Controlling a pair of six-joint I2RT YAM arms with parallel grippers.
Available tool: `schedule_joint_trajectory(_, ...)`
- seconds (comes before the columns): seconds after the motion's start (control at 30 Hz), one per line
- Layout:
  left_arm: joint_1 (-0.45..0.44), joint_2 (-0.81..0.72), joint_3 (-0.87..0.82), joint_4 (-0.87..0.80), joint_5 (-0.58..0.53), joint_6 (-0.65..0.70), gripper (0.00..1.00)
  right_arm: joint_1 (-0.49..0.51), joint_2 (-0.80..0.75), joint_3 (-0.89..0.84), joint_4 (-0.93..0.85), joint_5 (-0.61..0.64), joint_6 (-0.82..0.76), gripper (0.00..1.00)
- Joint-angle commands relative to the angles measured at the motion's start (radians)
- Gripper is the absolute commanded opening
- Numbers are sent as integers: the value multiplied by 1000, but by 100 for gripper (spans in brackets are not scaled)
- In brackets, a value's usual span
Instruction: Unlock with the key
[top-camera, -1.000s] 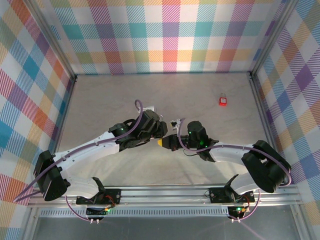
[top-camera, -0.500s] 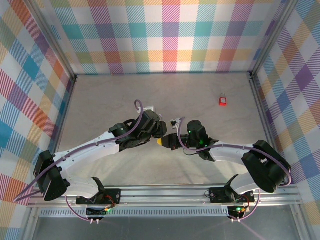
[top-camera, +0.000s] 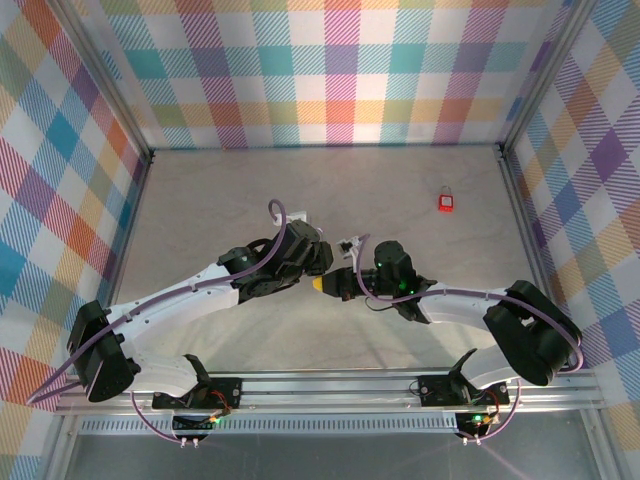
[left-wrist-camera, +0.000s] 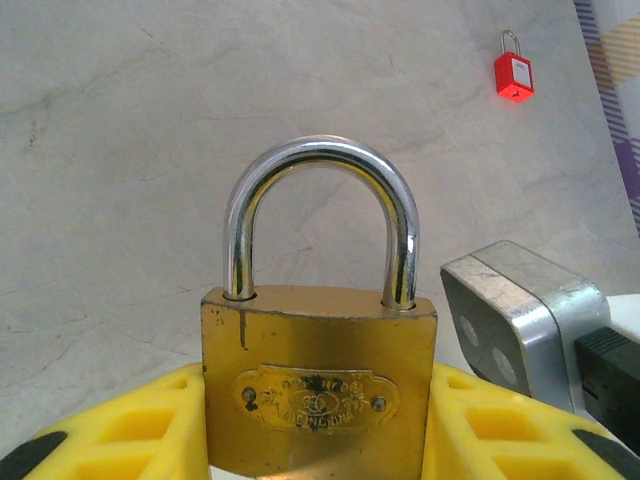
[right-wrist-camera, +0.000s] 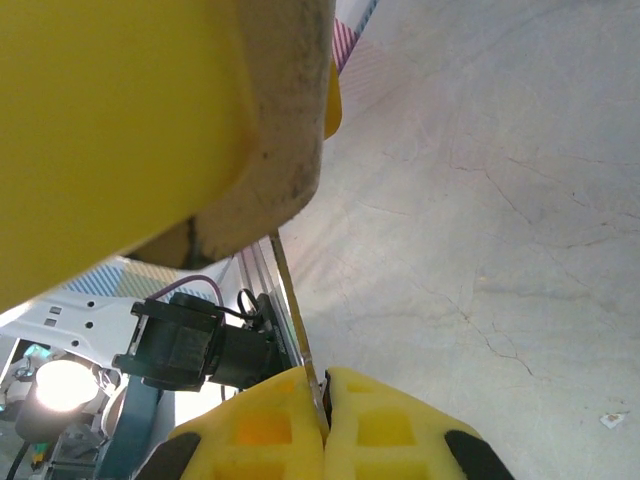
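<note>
A brass padlock with a silver shackle seated in both holes stands upright in my left gripper. The yellow fingers press on its two sides. My right gripper is shut on the key. The thin blade rises from between the pads to the underside of a large blurred yellow and tan shape overhead. Whether the tip sits in the keyhole I cannot tell. From above, the left gripper and the right gripper meet tip to tip at mid-table.
A small red padlock lies at the far right of the table, also seen as a red padlock from the left wrist. The right arm's metal camera bracket sits close beside the brass lock. Checkered walls enclose the table.
</note>
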Motion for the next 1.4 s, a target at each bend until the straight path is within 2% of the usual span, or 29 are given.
schedule_joint_trajectory(0.0,-11,-12,0,34,-27,7,0,6,0,30,33,-19,-1,0)
schedule_joint_trajectory(0.47,-13,-9,-14,29,-32,10,0,6,-20,44,-1,-4,-10,0)
schedule_joint_trajectory(0.77,-15,-26,-17,25,-31,21,0,-1,21,45,11,9,2,0)
schedule_joint_trajectory(1.37,-49,-19,-22,-8,-92,33,0,-32,-17,47,-36,61,11,0)
